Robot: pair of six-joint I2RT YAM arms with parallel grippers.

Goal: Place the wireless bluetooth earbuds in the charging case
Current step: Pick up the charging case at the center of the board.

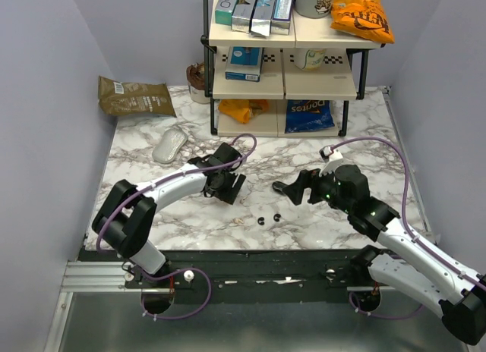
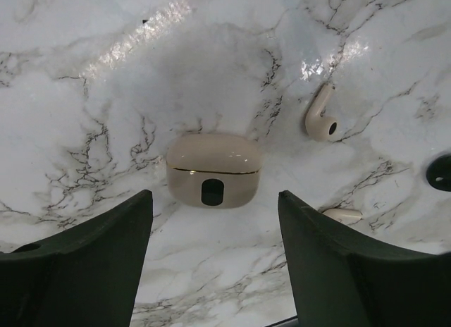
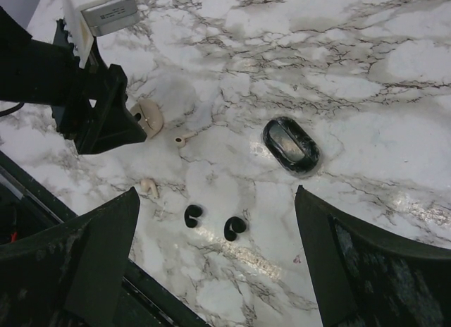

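Two tiny black earbuds (image 3: 192,215) (image 3: 235,228) lie side by side on the marble, also in the top view (image 1: 260,219) (image 1: 276,215). A black oval pod (image 3: 291,145) lies beyond them, closed as far as I can tell. My right gripper (image 3: 216,193) is open and empty, above the buds, with the pod just ahead (image 1: 281,188). My left gripper (image 2: 213,199) is open and empty, hovering just short of a closed beige case (image 2: 213,170). In the top view the left gripper (image 1: 228,187) is left of the buds and the right gripper (image 1: 298,183) above them.
Two beige earbuds (image 2: 322,115) (image 2: 343,215) lie right of the beige case. A grey mouse (image 1: 169,146) and a brown bag (image 1: 137,95) sit at the back left. A shelf rack (image 1: 285,64) with boxes and snacks stands at the back.
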